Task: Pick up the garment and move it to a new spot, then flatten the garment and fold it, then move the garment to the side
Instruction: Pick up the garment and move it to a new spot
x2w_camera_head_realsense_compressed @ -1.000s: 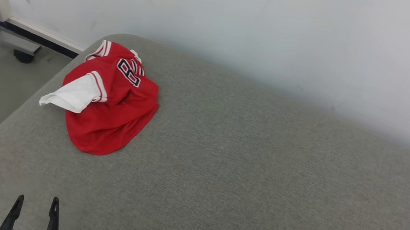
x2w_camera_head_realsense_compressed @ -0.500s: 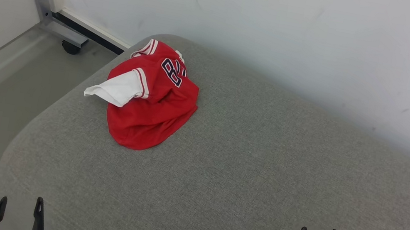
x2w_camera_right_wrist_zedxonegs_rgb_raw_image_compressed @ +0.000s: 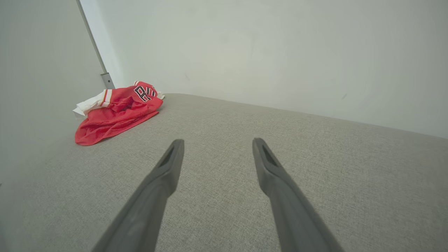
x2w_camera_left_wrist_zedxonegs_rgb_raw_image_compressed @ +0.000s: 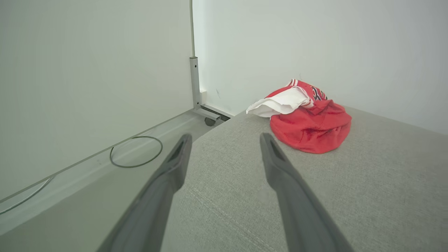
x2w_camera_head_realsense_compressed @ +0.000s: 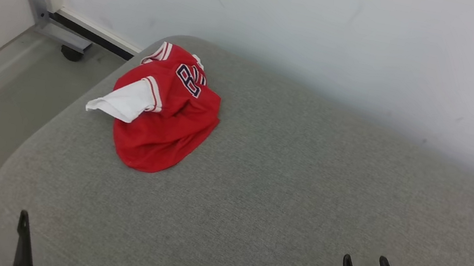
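step: reach for jersey (x2w_camera_head_realsense_compressed: 162, 115) | jersey: crumpled at surface's (x2w_camera_head_realsense_compressed: 279, 199) far left corner | my left claw (x2w_camera_head_realsense_compressed: 3, 214), right claw (x2w_camera_head_realsense_compressed: 365, 259): both apart, empty, well short | tip: I'd pinch the raised red folds deep.

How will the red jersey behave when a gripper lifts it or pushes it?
The jersey lies crumpled in soft folds, so it is probably floppy and will drape when lifted. Its thin cloth looks light. On the rough grey cushion it would likely bunch up rather than slide if pushed.
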{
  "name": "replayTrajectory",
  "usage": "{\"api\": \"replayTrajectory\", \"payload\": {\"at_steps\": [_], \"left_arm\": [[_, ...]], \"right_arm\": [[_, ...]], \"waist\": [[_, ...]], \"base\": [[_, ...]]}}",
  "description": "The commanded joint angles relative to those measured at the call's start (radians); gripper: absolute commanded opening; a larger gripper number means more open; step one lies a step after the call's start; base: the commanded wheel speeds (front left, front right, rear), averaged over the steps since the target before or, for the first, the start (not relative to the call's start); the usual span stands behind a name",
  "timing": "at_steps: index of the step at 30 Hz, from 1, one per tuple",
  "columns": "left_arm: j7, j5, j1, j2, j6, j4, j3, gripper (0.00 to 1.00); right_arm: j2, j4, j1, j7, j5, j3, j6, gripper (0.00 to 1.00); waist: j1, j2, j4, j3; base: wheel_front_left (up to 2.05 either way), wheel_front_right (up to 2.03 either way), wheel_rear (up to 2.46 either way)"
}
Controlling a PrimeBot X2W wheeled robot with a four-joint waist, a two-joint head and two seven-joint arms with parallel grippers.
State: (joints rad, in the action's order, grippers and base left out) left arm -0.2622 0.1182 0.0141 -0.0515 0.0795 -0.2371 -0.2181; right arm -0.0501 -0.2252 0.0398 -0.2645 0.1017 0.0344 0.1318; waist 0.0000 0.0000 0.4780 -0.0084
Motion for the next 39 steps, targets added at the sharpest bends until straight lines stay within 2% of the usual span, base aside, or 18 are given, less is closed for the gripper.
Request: {"api": "replayTrajectory", "payload": {"at_steps": [1, 9, 17, 21, 29, 37, 39], "left_arm": [[-0.002, 0.009, -0.025, 0.001, 0.001, 0.0, -0.01, 1.0], [-0.002, 0.024, -0.19, -0.043, 0.017, -0.012, -0.066, 1.0], [-0.002, 0.093, -0.383, -0.146, 0.033, -0.079, -0.148, 1.0], [0.017, 0.125, -0.468, -0.202, 0.042, -0.134, -0.148, 1.0], [0.111, 0.19, -0.599, -0.33, 0.05, -0.252, -0.132, 1.0], [0.22, 0.207, -0.683, -0.433, 0.049, -0.403, -0.109, 1.0], [0.248, 0.214, -0.695, -0.44, 0.048, -0.442, -0.102, 1.0]], "right_arm": [[0.0, 0.004, -0.017, -0.001, -0.012, 0.001, -0.002, 1.0], [0.0, 0.016, -0.091, -0.001, -0.03, 0.006, -0.002, 1.0], [0.0, 0.023, -0.184, -0.001, 0.002, 0.038, -0.002, 1.0], [0.0, 0.026, -0.204, -0.001, 0.018, 0.039, -0.002, 1.0], [0.001, 0.035, -0.234, -0.001, 0.04, 0.054, -0.002, 1.0], [0.001, 0.034, -0.264, -0.001, 0.043, 0.066, -0.002, 1.0], [0.001, 0.034, -0.266, -0.001, 0.04, 0.065, -0.002, 1.0]], "waist": [[0.0, 0.0, -0.048, 0.038], [0.0, 0.0, -0.185, 0.139], [0.0, 0.0, -0.359, 0.242], [0.0, 0.0, -0.418, 0.273], [0.0, 0.0, -0.505, 0.328], [0.0, 0.0, -0.555, 0.355], [0.0, 0.0, -0.564, 0.357]], "base": [[0.0, 0.0, 0.0], [0.0, 0.0, 0.0], [0.0, 0.0, 0.0], [0.0, 0.0, 0.0], [0.0, 0.0, 0.0], [0.0, 0.0, 0.0], [0.0, 0.0, 0.0]]}}
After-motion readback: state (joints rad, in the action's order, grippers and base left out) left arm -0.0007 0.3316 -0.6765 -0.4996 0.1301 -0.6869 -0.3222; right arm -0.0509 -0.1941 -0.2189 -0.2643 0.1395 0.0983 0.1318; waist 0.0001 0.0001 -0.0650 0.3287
